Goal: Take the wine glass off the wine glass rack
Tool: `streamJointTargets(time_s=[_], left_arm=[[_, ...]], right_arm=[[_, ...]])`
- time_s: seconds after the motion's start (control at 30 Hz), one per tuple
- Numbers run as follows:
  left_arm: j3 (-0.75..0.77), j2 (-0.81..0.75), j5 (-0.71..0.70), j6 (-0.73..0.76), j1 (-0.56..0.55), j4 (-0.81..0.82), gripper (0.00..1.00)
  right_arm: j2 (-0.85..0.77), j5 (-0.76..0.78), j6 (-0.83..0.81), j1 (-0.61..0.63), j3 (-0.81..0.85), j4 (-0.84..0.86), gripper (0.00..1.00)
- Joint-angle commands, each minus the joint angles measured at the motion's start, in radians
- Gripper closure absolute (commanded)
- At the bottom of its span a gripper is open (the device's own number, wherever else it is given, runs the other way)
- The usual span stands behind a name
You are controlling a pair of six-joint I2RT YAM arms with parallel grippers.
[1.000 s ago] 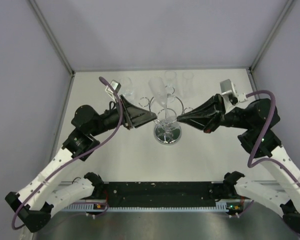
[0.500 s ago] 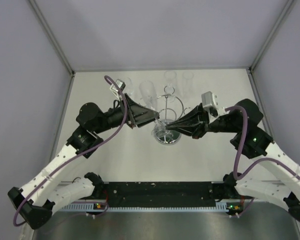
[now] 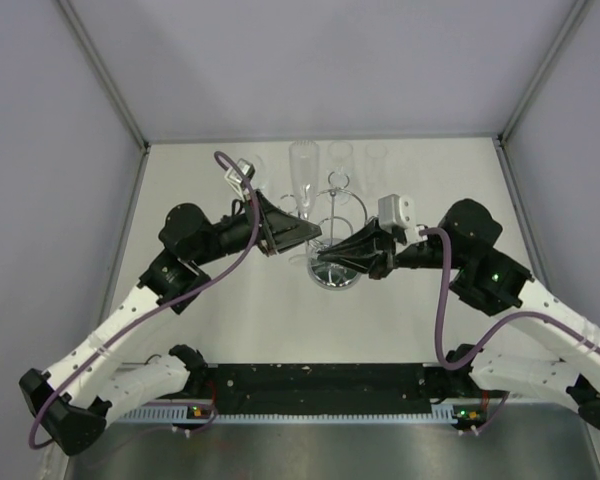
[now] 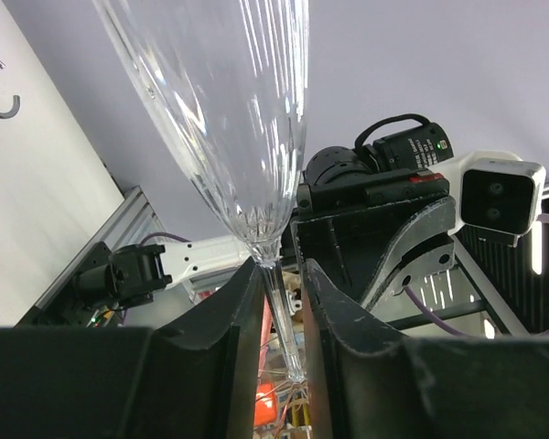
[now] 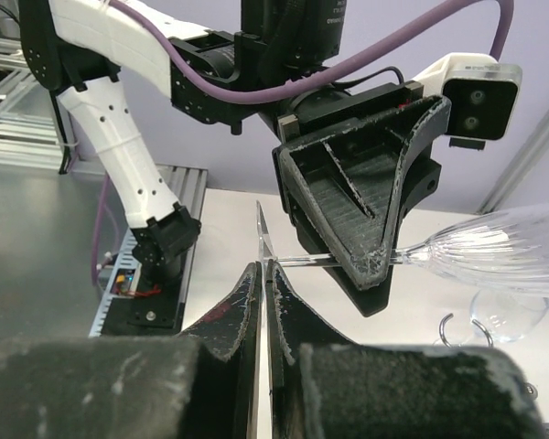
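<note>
Top external view: the wine glass (image 3: 303, 172) is now swung left, beside the hoop of the wine glass rack (image 3: 337, 181), its stem between the left gripper's closing fingers. The right gripper (image 3: 325, 258) has been brought in and is pinched on its foot. Removal is judged nearly complete.

Clear glass, bright chrome, dull black plastic.
The wine glass (image 4: 242, 110) is clear, glossy glass, its bowl cut with fine ribs and its stem smooth. The rack (image 3: 335, 282) is polished chrome wire on a mirror-bright base. The left fingers (image 4: 206, 343) and right fingers (image 5: 227, 320) are matt black plastic with a grainy, slightly rough skin; the left pair show fine ridged layers on their flat side. The arms (image 3: 100, 340) have smooth white plastic shells with a soft sheen. The purple cable (image 5: 247, 94) looks rubbery. The surface (image 3: 250, 320) is pale and matt.
</note>
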Motion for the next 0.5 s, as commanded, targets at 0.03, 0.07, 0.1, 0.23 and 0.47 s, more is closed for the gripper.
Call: streamJointTargets(time_s=[0.03,0.07,0.1,0.23,0.47], left_arm=[[0.004,0.004,0.033,-0.002,-0.001,0.091,0.79],[0.003,0.007,0.034,-0.004,-0.001,0.096,0.82],[0.001,0.009,0.036,-0.007,-0.001,0.099,0.85],[0.000,0.019,0.047,-0.005,-0.001,0.113,1.00],[0.056,0.018,0.080,0.129,-0.001,-0.005,1.00]], right_arm=[[-0.014,0.044,-0.045,0.016,0.033,-0.024,1.00],[-0.016,0.044,-0.045,0.014,0.031,-0.026,1.00],[-0.017,0.046,-0.048,0.014,0.033,-0.032,1.00],[-0.025,0.061,-0.050,0.016,0.031,-0.066,1.00],[-0.129,0.187,-0.001,0.016,0.026,-0.150,0.49]])
